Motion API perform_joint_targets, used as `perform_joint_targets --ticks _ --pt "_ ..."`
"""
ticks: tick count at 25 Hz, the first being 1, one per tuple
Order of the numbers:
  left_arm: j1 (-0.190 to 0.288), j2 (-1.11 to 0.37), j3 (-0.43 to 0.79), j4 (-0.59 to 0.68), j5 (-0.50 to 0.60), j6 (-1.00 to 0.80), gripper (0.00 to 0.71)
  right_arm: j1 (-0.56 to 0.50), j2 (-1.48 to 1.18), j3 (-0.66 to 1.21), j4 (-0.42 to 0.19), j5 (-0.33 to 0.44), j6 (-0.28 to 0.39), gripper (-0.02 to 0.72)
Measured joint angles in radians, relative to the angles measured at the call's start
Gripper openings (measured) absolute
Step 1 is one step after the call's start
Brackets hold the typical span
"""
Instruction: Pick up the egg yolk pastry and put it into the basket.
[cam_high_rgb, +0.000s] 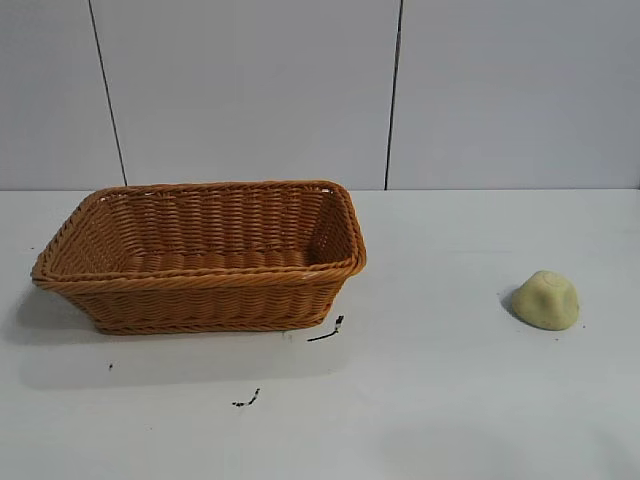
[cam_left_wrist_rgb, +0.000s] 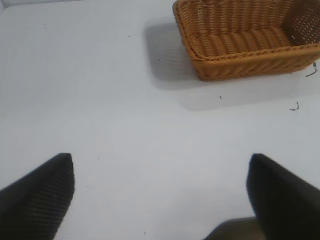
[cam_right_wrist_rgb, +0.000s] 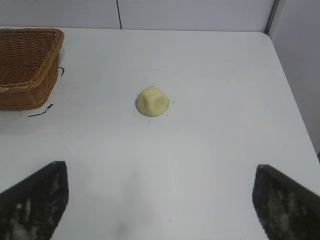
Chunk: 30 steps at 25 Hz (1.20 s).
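The egg yolk pastry (cam_high_rgb: 546, 300) was seen lying on the white tabletop (cam_high_rgb: 450, 400) near its right edge, dome side up, untouched by either arm. The basket (cam_high_rgb: 200, 285) was set on the left half of the tabletop, upright, well apart from the pastry, with nothing visible inside it. A few small dark marks (cam_high_rgb: 327, 332) were noted on the tabletop just beside the basket's near right corner and a little closer to the front edge.

Neither arm was visible in the exterior view. In the left wrist view, the left gripper (cam_left_wrist_rgb: 160, 192) was held above bare tabletop with its fingers (cam_left_wrist_rgb: 40, 192) spread wide and nothing between them; the basket (cam_left_wrist_rgb: 245, 60) was seen some way off from it. In the right wrist view, the right gripper (cam_right_wrist_rgb: 160, 200) was likewise spread wide and empty, its fingers (cam_right_wrist_rgb: 35, 200) apart over the tabletop, with the pastry (cam_right_wrist_rgb: 153, 101) lying ahead of it and clear of both fingers.
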Motion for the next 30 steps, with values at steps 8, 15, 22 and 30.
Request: perform_joint_targets --ticks 8,15,22,30 --pt "0.0 0.0 0.0 0.0 0.0 0.0 0.696 0.0 0.0 0.0 0.0 0.0 0.0 0.693" --pt "0.0 0.0 0.0 0.0 0.0 0.0 0.696 0.0 0.114 -0.031 0.0 0.002 0.0 0.693" --pt "0.0 0.0 0.0 0.0 0.0 0.0 0.696 0.0 0.5 -0.18 0.0 -0.002 0.0 0.693" --pt "0.0 0.0 0.0 0.0 0.0 0.0 0.696 0.0 0.975 -0.389 0.0 -0.011 -0.001 0.693"
